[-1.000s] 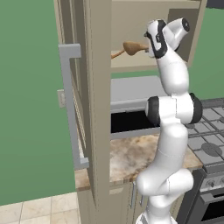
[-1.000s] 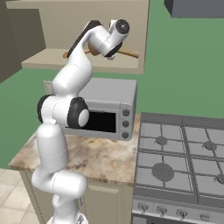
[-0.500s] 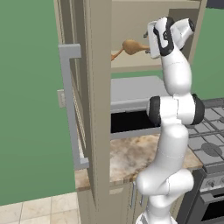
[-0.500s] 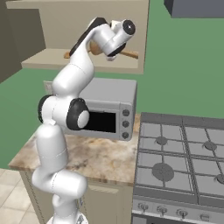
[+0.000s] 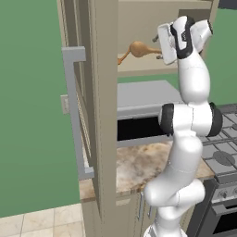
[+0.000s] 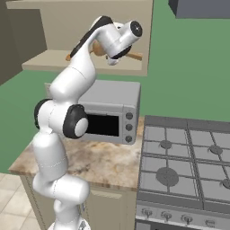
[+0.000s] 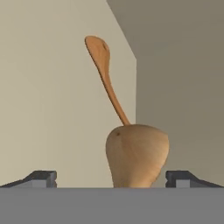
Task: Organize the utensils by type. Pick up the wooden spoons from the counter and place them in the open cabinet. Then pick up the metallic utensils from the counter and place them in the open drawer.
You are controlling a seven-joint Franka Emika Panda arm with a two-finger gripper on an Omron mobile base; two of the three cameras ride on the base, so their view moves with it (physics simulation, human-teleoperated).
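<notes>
Open cabinet (image 5: 139,71) shelf: larger wooden spoon (image 7: 131,148) is lying dead ahead, handle pointing back toward me; my fingers (image 7: 43,178) are standing wide apart, gripping nothing.

Two wooden spoons (image 7: 131,144), one microwave (image 6: 112,112), one stove (image 6: 184,161)

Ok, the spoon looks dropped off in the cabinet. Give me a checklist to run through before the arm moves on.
1. Gripper open: ok, both fingertips stand wide apart.
2. Wooden spoon free of the fingers: ok, gaps show on either side of its bowl.
3. Spoon lying on the cabinet shelf: ok.
4. Spoon settled and steady: cannot tell.
5. Cabinet door open enough for the arm to back out: ok.
6. Second wooden spoon already inside: ok.
</notes>
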